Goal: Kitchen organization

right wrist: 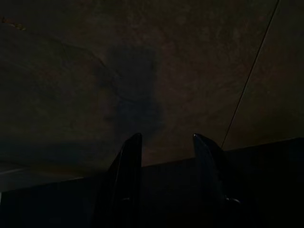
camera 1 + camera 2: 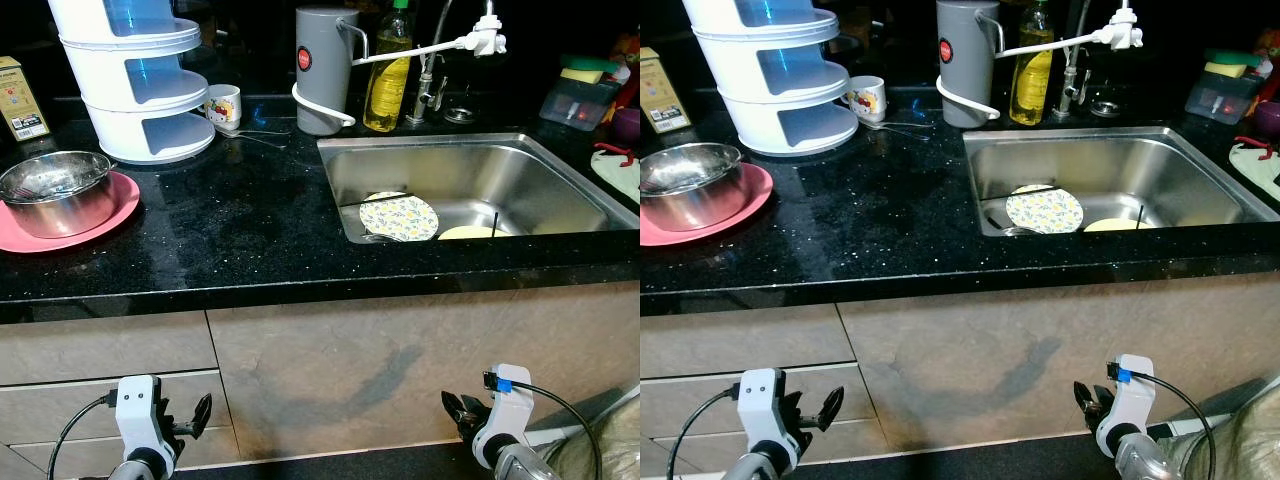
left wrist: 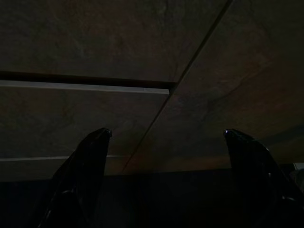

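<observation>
From the left eye view we look down on a black tabletop (image 2: 250,220). At the left edge of the frame a steel bowl (image 2: 55,190) sits on a pink plate (image 2: 110,215); behind them, at upper left, stands a white tiered rack (image 2: 140,90) with a small mug (image 2: 223,105) just beside it. At upper centre are a grey jug (image 2: 322,70) and a bottle of yellow oil (image 2: 388,80), near the tap (image 2: 430,75). The sink (image 2: 470,165) fills the right half of the frame, and in it a flowered plate (image 2: 398,216) leans on edge with a pale yellow dish (image 2: 468,232) next to it. Our left claw (image 2: 185,420) hangs in the lower left corner and our right claw (image 2: 462,412) in the lower right, both low before the cabinet front (image 2: 400,360), well apart from everything on the tabletop.

The right eye view gives the same scene, slightly shifted.

In the left wrist view the two fingers (image 3: 83,166) stand wide apart, released, with only dim cabinet panels beyond.

In the right wrist view the fingers (image 1: 128,171) are also parted, more narrowly, and grasp nothing.

We judge that no handling has begun: we are facing the work and choosing. The dishes in the sink look the likely first things, so the next move calls for raising an arm over the sink rim and bringing a claw down onto the flowered plate's upper edge.
</observation>
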`<state>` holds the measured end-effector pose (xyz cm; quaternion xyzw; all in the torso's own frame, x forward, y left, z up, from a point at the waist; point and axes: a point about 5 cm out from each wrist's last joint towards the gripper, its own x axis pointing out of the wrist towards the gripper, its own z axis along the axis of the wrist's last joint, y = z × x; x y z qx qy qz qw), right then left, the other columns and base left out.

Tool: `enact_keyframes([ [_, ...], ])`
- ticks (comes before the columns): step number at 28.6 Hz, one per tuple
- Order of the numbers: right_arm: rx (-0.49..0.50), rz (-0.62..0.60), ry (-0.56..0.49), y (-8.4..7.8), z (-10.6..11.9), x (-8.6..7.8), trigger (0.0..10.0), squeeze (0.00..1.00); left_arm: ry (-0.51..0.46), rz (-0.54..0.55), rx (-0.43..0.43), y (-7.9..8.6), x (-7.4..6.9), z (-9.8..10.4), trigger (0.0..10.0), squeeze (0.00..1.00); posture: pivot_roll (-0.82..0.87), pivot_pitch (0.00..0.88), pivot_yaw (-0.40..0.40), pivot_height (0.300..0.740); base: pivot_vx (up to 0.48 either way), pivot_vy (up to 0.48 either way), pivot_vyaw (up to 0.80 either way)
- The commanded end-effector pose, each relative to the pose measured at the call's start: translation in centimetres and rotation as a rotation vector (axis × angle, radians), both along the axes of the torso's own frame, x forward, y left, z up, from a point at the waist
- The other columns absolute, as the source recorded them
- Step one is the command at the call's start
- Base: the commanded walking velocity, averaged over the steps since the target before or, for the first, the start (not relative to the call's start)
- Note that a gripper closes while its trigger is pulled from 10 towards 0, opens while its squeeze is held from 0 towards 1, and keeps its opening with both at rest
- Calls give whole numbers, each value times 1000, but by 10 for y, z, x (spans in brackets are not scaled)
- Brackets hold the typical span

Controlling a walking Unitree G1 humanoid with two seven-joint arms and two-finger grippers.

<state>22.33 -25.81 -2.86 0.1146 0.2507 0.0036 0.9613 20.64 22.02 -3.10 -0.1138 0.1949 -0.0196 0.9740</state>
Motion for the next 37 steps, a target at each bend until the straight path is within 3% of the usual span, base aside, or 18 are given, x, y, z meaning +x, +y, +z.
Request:
enact_keyframes([
  [1,-1,21,25,3,-5,-5,10000,0,27,-7,-11,-2,-5,-5,10000,0,34,0,-43,740,0,0,0],
  [27,12,57,51,6,-7,-7,10000,0,44,-3,-14,1,-7,-6,10000,0,33,0,-40,740,0,0,0],
  [28,15,73,46,7,-7,-7,10000,851,46,-3,-15,1,-7,-7,10000,0,32,0,-40,740,0,0,0],
  [29,17,85,43,8,-7,-7,10000,851,47,-2,-16,2,-7,-7,10000,0,32,0,-40,740,0,0,0],
  [30,23,96,39,9,-7,-7,10000,1000,48,-2,-17,2,-7,-6,10000,0,32,0,-40,740,0,0,0],
  [37,39,128,34,13,-7,-7,10000,1000,49,1,-18,3,-6,-6,10000,0,31,0,-38,740,0,0,0],
])
